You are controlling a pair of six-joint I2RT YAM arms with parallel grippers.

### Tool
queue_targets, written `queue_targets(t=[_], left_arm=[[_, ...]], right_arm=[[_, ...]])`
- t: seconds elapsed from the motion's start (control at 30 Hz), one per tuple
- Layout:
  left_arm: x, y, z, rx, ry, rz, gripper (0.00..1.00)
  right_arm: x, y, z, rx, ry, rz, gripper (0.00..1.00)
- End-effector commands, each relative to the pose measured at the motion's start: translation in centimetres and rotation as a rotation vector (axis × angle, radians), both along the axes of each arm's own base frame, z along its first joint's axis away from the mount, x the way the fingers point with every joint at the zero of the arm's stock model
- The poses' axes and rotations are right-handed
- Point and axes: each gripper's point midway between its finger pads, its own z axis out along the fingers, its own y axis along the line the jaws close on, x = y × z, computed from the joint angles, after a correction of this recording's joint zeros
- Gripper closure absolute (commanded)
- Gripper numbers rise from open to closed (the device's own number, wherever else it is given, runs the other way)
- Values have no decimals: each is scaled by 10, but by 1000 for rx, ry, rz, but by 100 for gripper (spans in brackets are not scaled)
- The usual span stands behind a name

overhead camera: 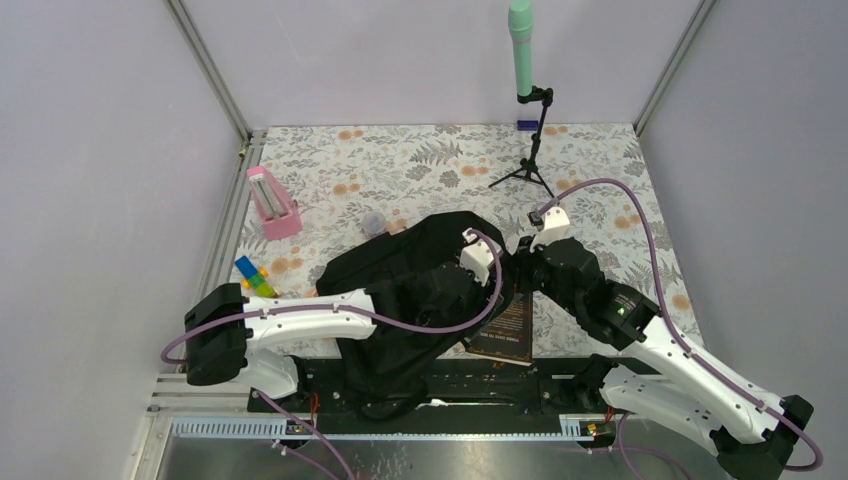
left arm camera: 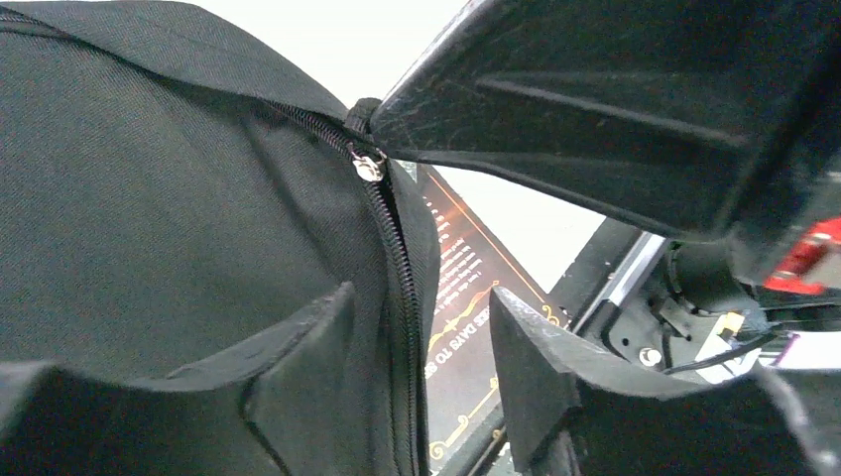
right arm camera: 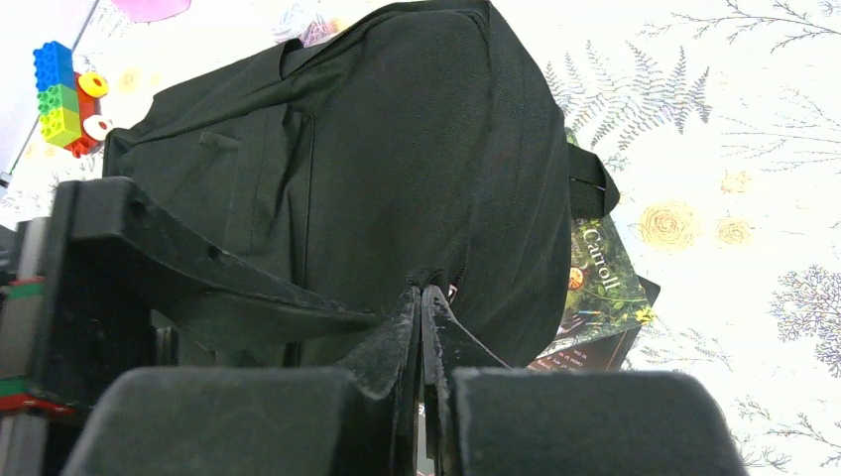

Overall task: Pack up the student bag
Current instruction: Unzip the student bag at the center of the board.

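With the student bag point(overhead camera: 400, 265) at the worktop's point(overhead camera: 600, 170) near edge, my right gripper point(right arm camera: 421, 297) pinched shut on its seam and my left gripper point(left arm camera: 419, 307) half open, empty, astride the zip point(left arm camera: 392, 238), I'd hold the seam taut and close squarely on the lip.

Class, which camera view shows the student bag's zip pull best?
Left wrist: the zip pull sits close and sharp on the student bag. Top external shows the whole bag, but no pull can be made out. Right wrist shows just a small bit of the pull, at the fingertips.
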Motion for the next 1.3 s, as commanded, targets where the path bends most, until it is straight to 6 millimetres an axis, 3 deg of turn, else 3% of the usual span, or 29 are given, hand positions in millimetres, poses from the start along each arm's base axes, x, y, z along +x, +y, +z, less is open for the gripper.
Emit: queue_targets(t=[0.0,0.1,0.2,0.23,0.47,0.67,0.83,1.27], left_arm=[[5,-18,22,-71,-32,-9,49],[5,-22,16,-64,-29,-21,67],[1,-24,12,-59,-29,-50,95],[-2,-24,11,-61,-29,-62,100],[-18,-15,-1,-67,-37,-115,100],[-36,-14,-21,-22,-28,-166,100],[-46,-14,-25,-22,-25,-191,100],[-61,-2,-39,-14,0,-231,100]], right_arm=[[2,4,13,46,-34,11,100],[1,5,13,44,-35,20,100],[-5,13,16,52,-46,91,100],[-6,13,16,54,-50,96,100],[5,-18,-1,-77,-45,-44,100],[10,-21,-2,-94,-48,-70,100],[22,-34,-8,-130,-37,-195,100],[35,-30,-12,-166,-11,-242,100]])
